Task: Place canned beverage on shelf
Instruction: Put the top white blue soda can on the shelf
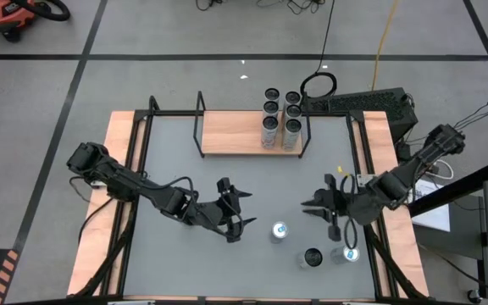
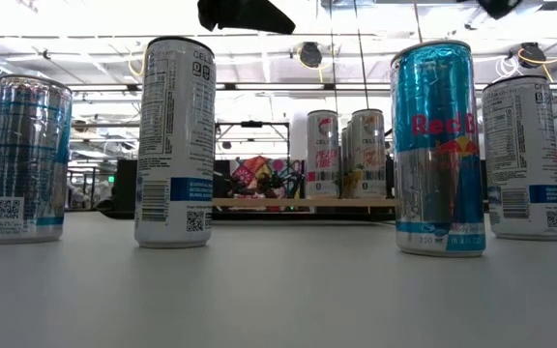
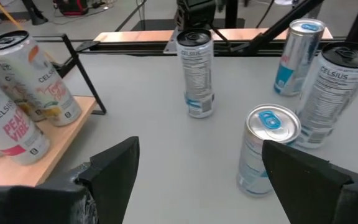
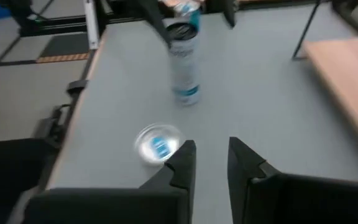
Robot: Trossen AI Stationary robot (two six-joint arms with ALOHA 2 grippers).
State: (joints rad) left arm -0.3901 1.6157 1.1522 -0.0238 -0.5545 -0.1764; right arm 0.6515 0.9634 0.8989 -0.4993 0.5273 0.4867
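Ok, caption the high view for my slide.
Six cans stand on the shelf; four more cans wait on the table between both arms.

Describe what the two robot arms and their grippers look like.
Both arms are dark, nearly black, built of jointed segments with dark cables looping alongside them. The left gripper and the right gripper each end in two flat, angular black fingers, wedge-shaped and matte. No markings can be made out on them.

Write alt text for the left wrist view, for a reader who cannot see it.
The left gripper, fingers spread wide and empty, faces a silver-and-blue can standing on the grey table. Three more cans stand beyond it, and Celsius cans sit on the wooden shelf to one side.
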